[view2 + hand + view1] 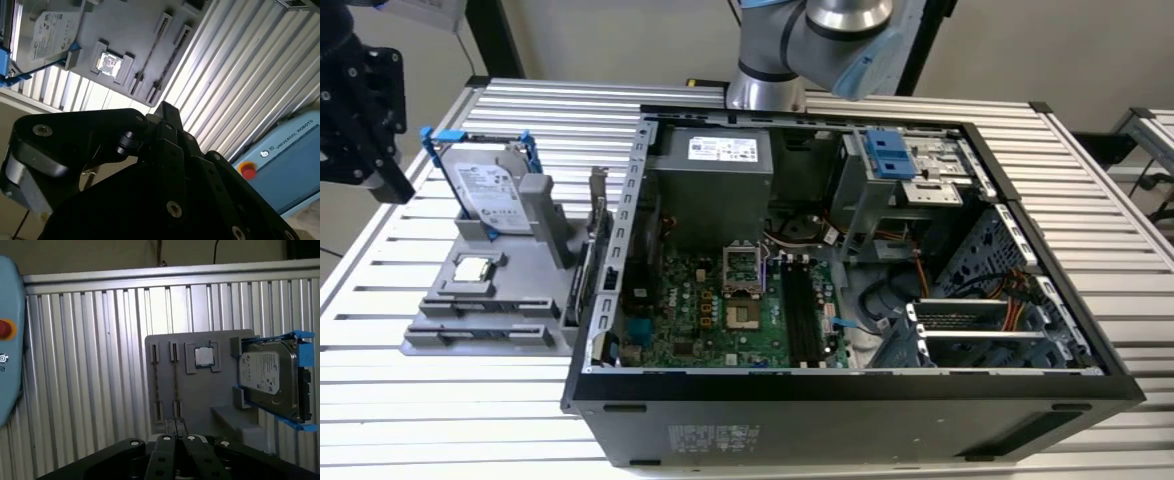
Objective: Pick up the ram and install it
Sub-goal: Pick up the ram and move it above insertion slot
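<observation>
Overhead, the gripper point(178, 441) hangs apart from the gray holder point(165, 342), its fingers point(167, 452) drawn together with nothing between them. The ram point(175, 385) stands on edge in a holder slot, a thin dark strip just beside a second stick point(156, 385). On the slatted metal table point(520, 110), the open computer case point(854, 385) fills the middle, and the holder sits near the edge on the exterior view's left.

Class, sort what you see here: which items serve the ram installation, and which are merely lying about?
Belong to the job: thin flat circuit-board ram stick, edge-on in the grey holder plate; long black motherboard slots.
Lying about: silver hard drive in blue frame; small square silver processor chip.
</observation>
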You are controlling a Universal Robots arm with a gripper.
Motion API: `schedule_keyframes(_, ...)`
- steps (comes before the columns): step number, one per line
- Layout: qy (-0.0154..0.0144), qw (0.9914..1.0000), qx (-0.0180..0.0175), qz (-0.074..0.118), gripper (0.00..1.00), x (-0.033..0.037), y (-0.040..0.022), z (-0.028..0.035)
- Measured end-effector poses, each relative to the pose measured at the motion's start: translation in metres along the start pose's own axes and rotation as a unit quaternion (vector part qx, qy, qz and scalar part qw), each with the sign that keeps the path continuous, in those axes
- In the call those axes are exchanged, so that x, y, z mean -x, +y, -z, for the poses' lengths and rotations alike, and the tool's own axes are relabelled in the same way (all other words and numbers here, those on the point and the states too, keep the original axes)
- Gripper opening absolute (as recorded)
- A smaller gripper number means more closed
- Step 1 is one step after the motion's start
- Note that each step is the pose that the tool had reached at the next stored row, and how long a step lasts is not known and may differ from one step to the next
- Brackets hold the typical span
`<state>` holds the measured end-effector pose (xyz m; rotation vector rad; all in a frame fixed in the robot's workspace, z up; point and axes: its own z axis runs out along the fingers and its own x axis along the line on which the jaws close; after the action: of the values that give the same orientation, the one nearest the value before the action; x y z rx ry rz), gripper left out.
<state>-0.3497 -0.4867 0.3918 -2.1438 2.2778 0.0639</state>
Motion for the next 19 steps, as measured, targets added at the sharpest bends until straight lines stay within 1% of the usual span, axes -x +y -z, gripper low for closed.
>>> schedule_keyframes(2, 0.0003, 0.99983, 0.0006, 0.018, 0.00, 0.0000, 0.0000, -0.0002)
schedule_keyframes(4, 0.0007, 0.99942, 0.0013, 0.034, 0.00, 0.0000, 0.0000, -0.0002)
schedule_keyframes(7, 0.0009, 0.99888, 0.0018, 0.047, 0.00, 0.0000, 0.0000, -0.0003)
schedule_keyframes(14, 0.0013, 0.99782, 0.0025, 0.066, 0.00, 0.0000, 0.0000, -0.0004)
schedule_keyframes(19, 0.0014, 0.99769, 0.0026, 0.068, 0.00, 0.0000, 0.0000, -0.0004)
